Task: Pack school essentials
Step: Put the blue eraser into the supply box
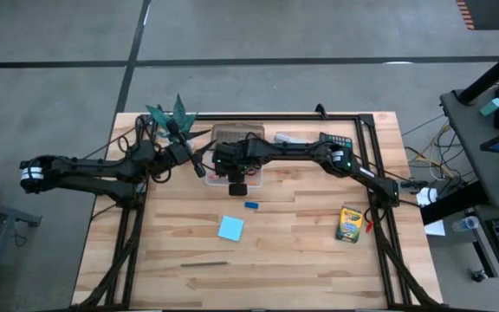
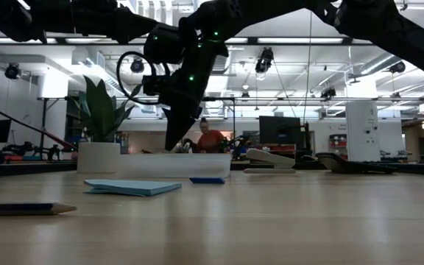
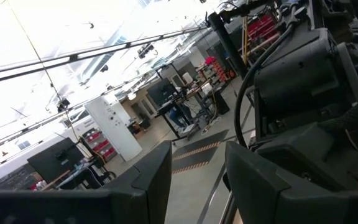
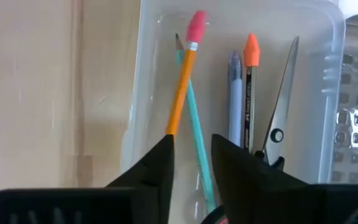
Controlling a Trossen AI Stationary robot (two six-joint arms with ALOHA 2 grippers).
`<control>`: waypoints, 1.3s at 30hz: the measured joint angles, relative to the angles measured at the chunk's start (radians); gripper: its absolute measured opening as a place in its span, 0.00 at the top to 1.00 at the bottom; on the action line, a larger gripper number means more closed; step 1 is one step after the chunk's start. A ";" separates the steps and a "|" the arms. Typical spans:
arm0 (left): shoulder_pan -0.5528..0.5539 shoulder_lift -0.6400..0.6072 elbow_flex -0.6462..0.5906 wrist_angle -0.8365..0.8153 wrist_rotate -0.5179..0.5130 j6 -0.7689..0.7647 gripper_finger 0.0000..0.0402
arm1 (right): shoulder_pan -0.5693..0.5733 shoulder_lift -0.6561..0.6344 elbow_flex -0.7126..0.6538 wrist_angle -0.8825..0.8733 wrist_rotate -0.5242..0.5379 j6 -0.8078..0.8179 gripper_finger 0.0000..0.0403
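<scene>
1. High view: both arms reach over the far middle of the wooden table (image 1: pixel 301 251). The right gripper (image 1: pixel 236 184) hangs above the clear plastic box (image 1: pixel 254 176); the left gripper (image 1: pixel 199 166) sits just beside that box. A tiny blue eraser (image 1: pixel 250 205) lies on the wood near the box, the light-blue notepad (image 1: pixel 230 228) a little nearer the front, the crayon box (image 1: pixel 348 224) well apart on the right side, and a thin grey pencil (image 1: pixel 204 264) near the front edge.
2. Low view: the pencil (image 2: pixel 20 209) lies closest, then the notepad (image 2: pixel 132 187) and eraser (image 2: pixel 207 179), with the box (image 2: pixel 175 165) behind them.
3. Left wrist view: the left gripper's fingers (image 3: pixel 157 177) stand parted with nothing between them.
4. Right wrist view: the right gripper (image 4: pixel 190 163) is slightly parted, a teal pencil passing between its fingertips; whether they pinch it I cannot tell. An orange pencil, grey pen (image 4: pixel 234 93), orange-capped pen (image 4: pixel 250 81) and scissors (image 4: pixel 279 115) lie in the box (image 4: pixel 148 74).
</scene>
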 joint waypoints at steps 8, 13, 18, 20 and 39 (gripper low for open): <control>0.000 0.000 0.000 0.000 0.000 0.000 0.67 | 0.003 -0.018 0.008 -0.055 0.010 0.050 0.69; 0.000 0.000 0.000 0.000 0.000 0.000 0.67 | 0.026 -0.049 -0.004 -0.113 0.011 0.075 0.71; 0.000 0.000 0.000 0.000 0.000 0.000 0.67 | 0.057 -0.064 -0.006 -0.195 0.011 0.112 0.74; 0.000 0.000 -0.001 0.000 0.000 0.000 0.67 | 0.071 -0.074 -0.008 -0.232 0.011 0.132 0.75; 0.000 0.000 0.000 0.002 0.001 -0.001 0.67 | 0.174 -0.522 -0.767 0.419 0.059 0.283 0.81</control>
